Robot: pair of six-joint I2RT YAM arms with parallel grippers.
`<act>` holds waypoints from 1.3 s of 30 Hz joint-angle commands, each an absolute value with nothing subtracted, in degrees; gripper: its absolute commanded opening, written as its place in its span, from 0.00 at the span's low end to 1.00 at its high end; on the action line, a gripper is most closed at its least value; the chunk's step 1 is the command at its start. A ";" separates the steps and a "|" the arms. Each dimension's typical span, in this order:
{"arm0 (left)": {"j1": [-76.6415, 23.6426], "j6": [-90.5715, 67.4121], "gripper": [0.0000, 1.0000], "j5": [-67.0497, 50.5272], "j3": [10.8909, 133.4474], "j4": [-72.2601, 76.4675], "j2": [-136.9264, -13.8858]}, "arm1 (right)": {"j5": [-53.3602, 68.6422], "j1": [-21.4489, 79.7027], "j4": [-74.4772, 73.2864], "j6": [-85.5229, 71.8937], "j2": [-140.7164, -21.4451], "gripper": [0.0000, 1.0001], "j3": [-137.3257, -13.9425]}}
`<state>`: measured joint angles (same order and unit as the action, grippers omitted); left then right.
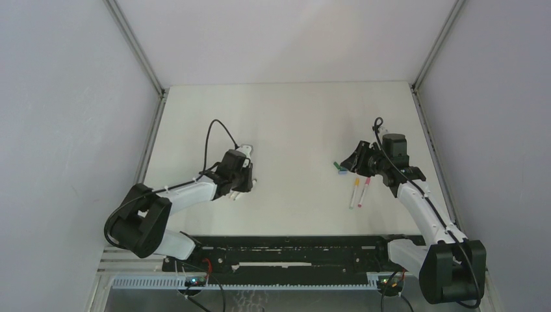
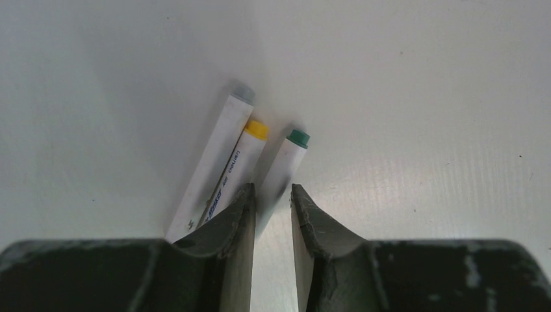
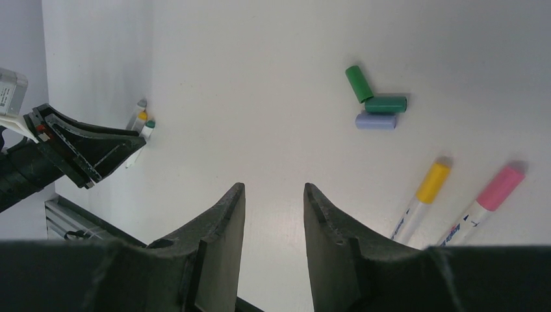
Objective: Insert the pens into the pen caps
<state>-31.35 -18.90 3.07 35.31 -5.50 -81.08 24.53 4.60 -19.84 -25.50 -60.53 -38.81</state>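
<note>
Right now your left gripper [image 2: 271, 190] straddles the near end of the green-tipped pen [image 2: 289, 156], jaws narrow; whether they pinch it I cannot tell. Its barrel runs out ahead of the jaws. The loose caps [image 3: 386, 104] lie well right, nearer the right gripper [image 3: 273, 188], its jaws apart and empty. Smooth white table [image 1: 292, 117], walls [image 1: 65, 130] on three sides

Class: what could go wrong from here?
The left gripper straddles the green-tipped white pen, but the yellow-tipped white pen lies by one finger and may get dragged along. The tilted green plastic cap, the other green cap and the pale blue cap lie bunched together, so taking one may scatter the rest.
</note>
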 commanded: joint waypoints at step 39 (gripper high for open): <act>-40.25 -45.28 0.00 -3.00 31.31 19.76 -58.87 | 16.83 42.52 8.99 -38.36 -59.73 0.64 -33.75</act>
